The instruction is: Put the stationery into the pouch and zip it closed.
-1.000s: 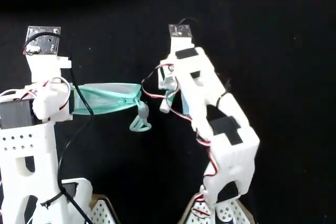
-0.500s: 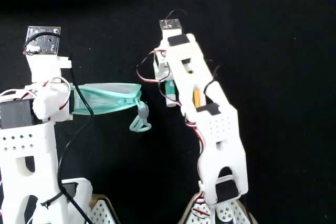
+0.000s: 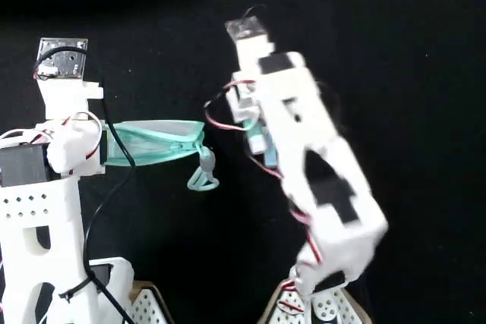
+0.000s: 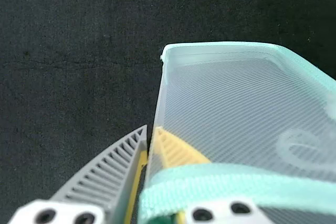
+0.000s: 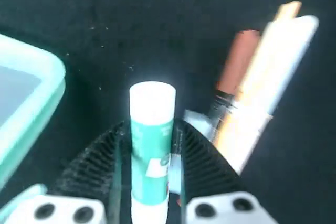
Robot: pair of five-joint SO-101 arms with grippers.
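Right wrist view: clamped in the right gripper, the white-and-green glue stick should be aligned with the translucent mint pouch, frame-left, pinched by the left gripper.

Our high camera looks down over the black table from above, with the left arm and the right arm entering at the near edge. Both wrist cameras point mostly down, a little above the table. All three views share the pouch.

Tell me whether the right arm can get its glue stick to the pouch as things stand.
Probably yes. The right gripper, shut on the glue stick, hangs beside the pouch that the left gripper holds, with bare table between them.
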